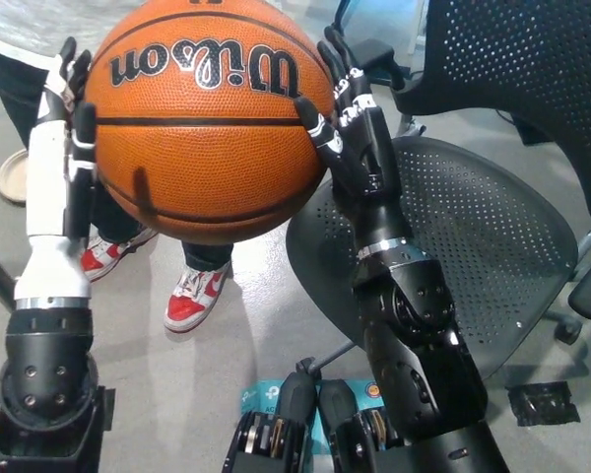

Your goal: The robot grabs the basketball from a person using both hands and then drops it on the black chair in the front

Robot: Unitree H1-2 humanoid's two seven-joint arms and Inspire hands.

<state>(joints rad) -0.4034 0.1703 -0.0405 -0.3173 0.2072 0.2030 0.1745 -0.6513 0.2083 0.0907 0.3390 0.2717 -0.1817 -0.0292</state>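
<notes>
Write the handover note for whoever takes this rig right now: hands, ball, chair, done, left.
Left hand: flat against the ball's left side.
Right hand: pressed on its right side.
Basketball: up between both hands, over a person's red shoes; whether the person holds it too is hidden.
Black chair: to the right, seat bare.
Done: both hands on the ball.
Left: carry it over the seat and drop it.

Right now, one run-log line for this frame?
phase: grasp | basketball clamped between left hand and right hand | black chair at right, ball not yet over seat
</notes>
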